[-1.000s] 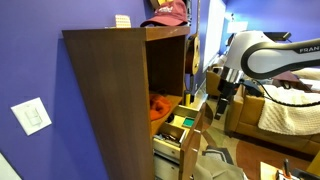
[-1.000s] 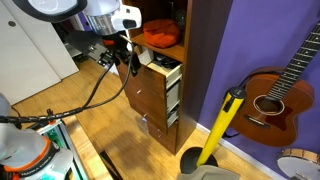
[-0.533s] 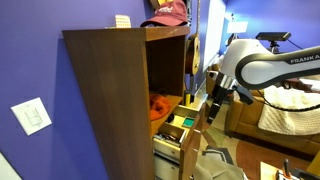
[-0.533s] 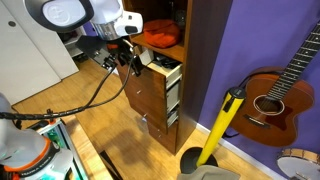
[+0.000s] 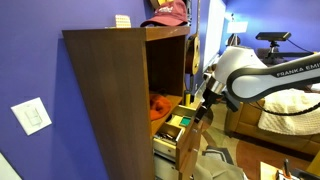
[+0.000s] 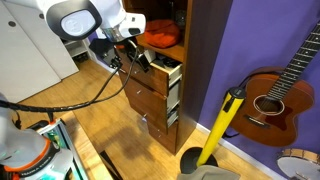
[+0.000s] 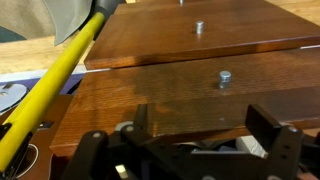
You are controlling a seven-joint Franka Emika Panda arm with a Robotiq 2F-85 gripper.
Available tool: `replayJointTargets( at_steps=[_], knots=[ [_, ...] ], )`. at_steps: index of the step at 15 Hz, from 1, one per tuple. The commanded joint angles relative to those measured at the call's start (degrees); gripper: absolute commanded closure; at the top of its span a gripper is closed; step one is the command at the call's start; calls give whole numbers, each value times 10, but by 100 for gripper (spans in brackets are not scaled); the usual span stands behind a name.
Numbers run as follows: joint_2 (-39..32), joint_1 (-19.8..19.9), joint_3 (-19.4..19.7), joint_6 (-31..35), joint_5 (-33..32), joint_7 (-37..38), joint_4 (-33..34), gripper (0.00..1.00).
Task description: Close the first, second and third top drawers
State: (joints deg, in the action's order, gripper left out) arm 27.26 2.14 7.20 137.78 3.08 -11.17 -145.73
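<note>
The tall dark brown cabinet (image 5: 105, 90) has its stacked drawers pulled out below the shelf compartment. The top drawer (image 5: 182, 124) shows a pale inside with small items, and it also shows in an exterior view (image 6: 163, 71). Lower drawers (image 6: 152, 100) stand out too. In the wrist view the dark fronts (image 7: 180, 80) carry small metal knobs (image 7: 223, 77). My gripper (image 5: 205, 107) (image 6: 139, 58) is open and empty. Its fingers (image 7: 203, 120) are both at the outer face of the top drawer's front. I cannot tell whether they touch it.
A yellow pole (image 6: 221, 127) (image 7: 62, 72) leans beside the cabinet, next to a guitar (image 6: 275, 98) on the purple wall. A red cap (image 5: 168, 12) lies on top of the cabinet. A couch with a blanket (image 5: 285, 115) stands behind the arm. Cables (image 6: 90, 95) hang from the arm.
My gripper has moved down and toward the cabinet, from free space up to the front of the top drawer. The drawers have not visibly moved.
</note>
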Motion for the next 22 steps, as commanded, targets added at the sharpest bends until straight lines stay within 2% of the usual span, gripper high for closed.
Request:
replayJointTargets(
  at_steps=[1,10,14,18,22],
  knots=[
    [-32,-9,-7,60,12,19,1,0],
    [-82,-40,1,187,67,12,8,0],
    [-97,-51,5,212,84,9,13,0],
    [-75,-48,9,155,89,10,14,0],
    [-29,-39,15,21,80,-8,5,0]
  ],
)
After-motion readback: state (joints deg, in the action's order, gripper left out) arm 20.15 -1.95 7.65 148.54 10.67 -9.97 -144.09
